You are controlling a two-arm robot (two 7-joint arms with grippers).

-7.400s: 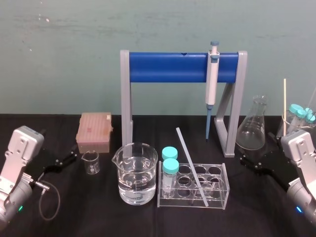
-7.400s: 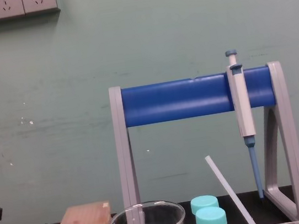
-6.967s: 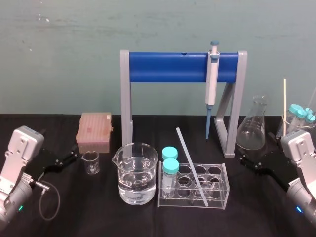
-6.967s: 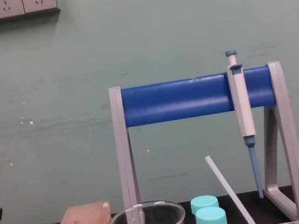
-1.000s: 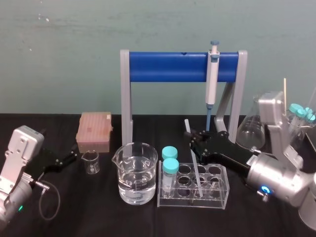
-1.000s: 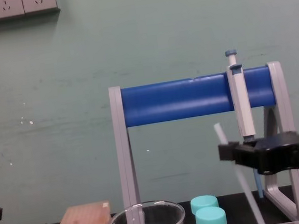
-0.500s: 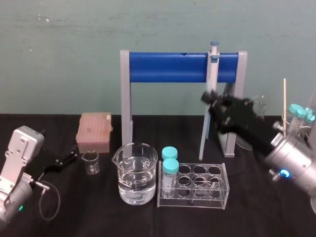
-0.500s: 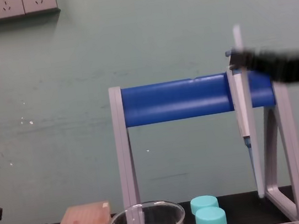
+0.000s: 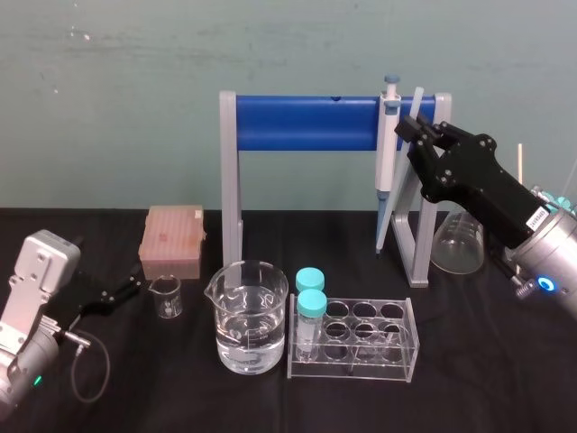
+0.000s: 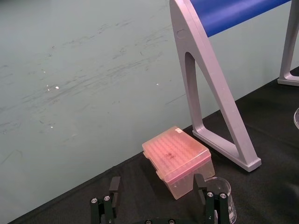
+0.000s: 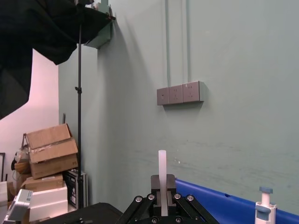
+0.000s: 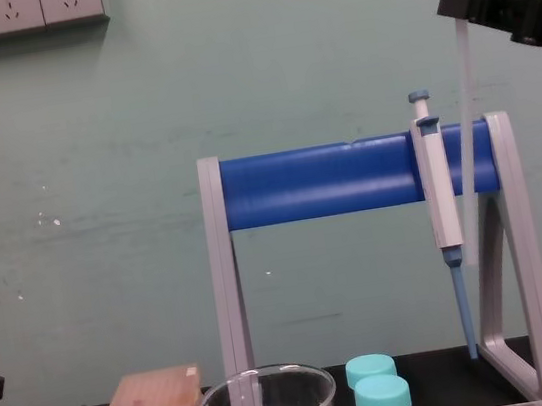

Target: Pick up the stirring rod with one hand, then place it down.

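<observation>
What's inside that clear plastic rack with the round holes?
Two teal-capped tubes stand in the rack's left-end holes, one behind the other. The front tube covers most of the rear one's body. The right tool holds the stirring rod up beside the pipette.

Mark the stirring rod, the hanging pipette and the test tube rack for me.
long whitish translucent stirring rod [image 12: 462, 65]: chest view, upper shaft.
grey-and-blue pipette [image 9: 386, 153]: head view, grey body.
clear plastic test tube rack [image 9: 397, 358]: head view, front wall.
</observation>
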